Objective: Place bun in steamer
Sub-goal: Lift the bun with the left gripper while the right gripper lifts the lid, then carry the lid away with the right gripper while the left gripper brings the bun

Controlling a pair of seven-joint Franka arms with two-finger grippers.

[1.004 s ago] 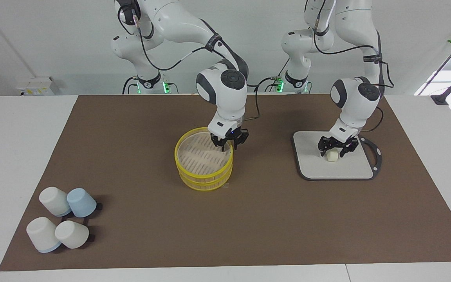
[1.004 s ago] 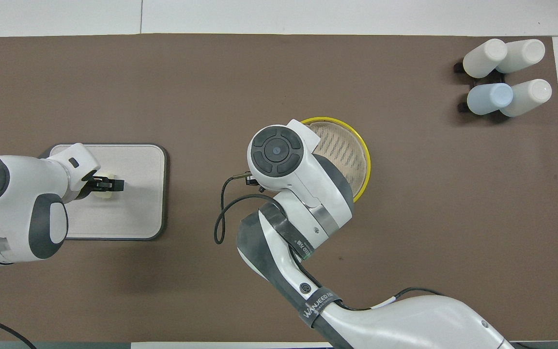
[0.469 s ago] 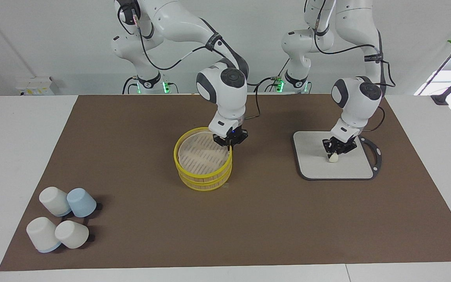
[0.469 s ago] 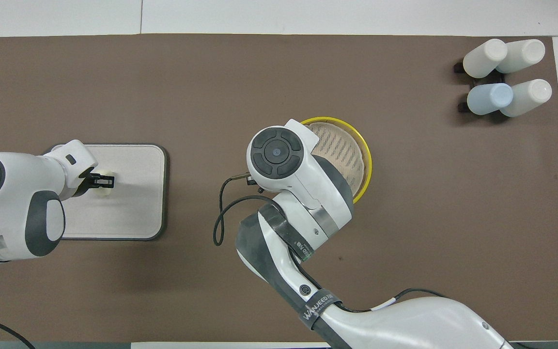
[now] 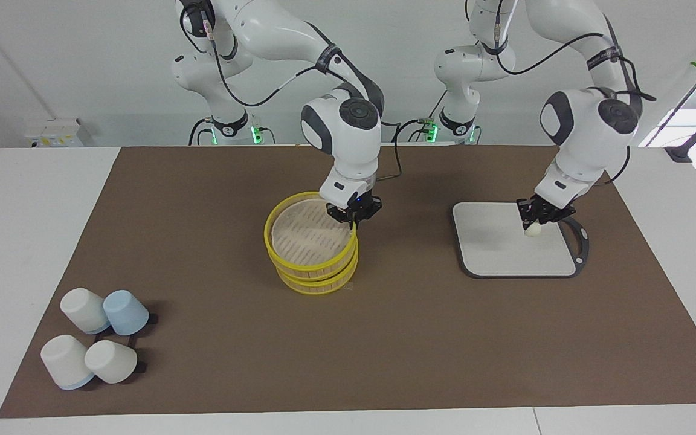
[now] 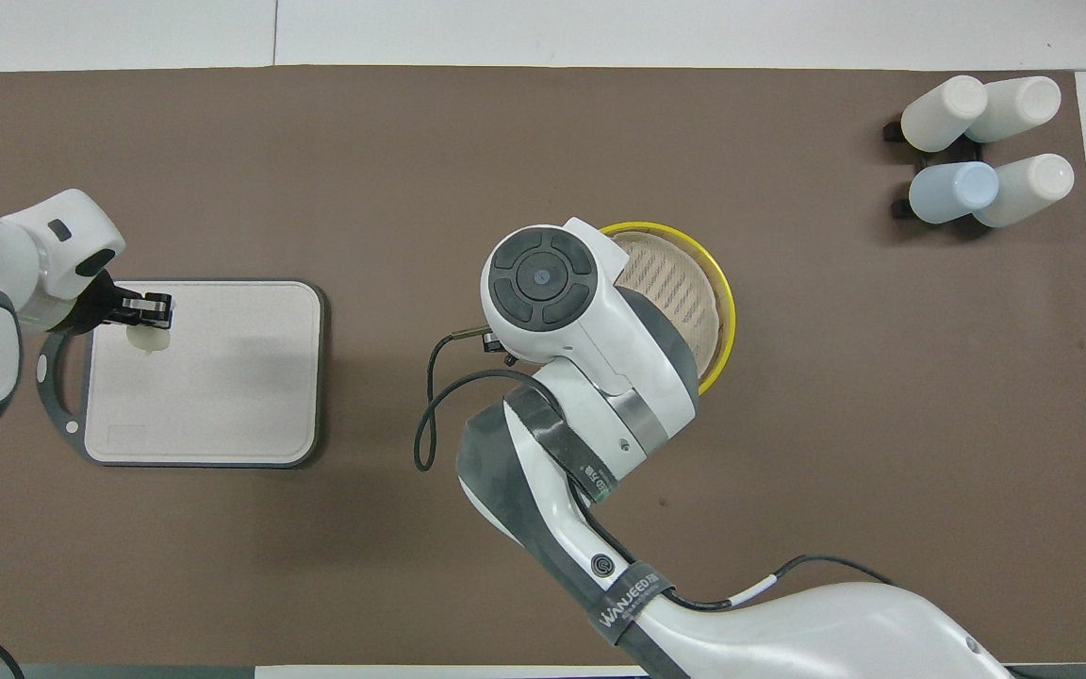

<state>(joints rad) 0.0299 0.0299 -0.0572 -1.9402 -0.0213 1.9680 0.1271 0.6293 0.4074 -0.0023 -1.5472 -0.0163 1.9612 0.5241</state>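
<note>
The small cream-white bun (image 5: pixel 531 229) is held in my left gripper (image 5: pixel 533 223), which is shut on it and raised over the grey board's (image 5: pixel 493 248) edge toward the left arm's end. The overhead view shows the bun (image 6: pixel 148 338) under that gripper (image 6: pixel 155 313). My right gripper (image 5: pixel 353 217) is shut on the rim of the steamer's lid (image 5: pixel 302 232), at the side nearer the left arm. The lid is lifted a little and tilted over the yellow-rimmed steamer basket (image 5: pixel 319 281). In the overhead view my right arm hides its gripper and part of the lid (image 6: pixel 689 292).
The grey board (image 6: pixel 222 396) has a dark ring handle at the left arm's end. Several white and blue cups (image 5: pixel 94 341) lie on their sides at the right arm's end, farther from the robots. A brown mat (image 5: pixel 384 338) covers the table.
My left gripper closed on the bun and lifted it off the board toward the left arm's end. My right gripper closed on the lid's rim and raised it, tilting it.
</note>
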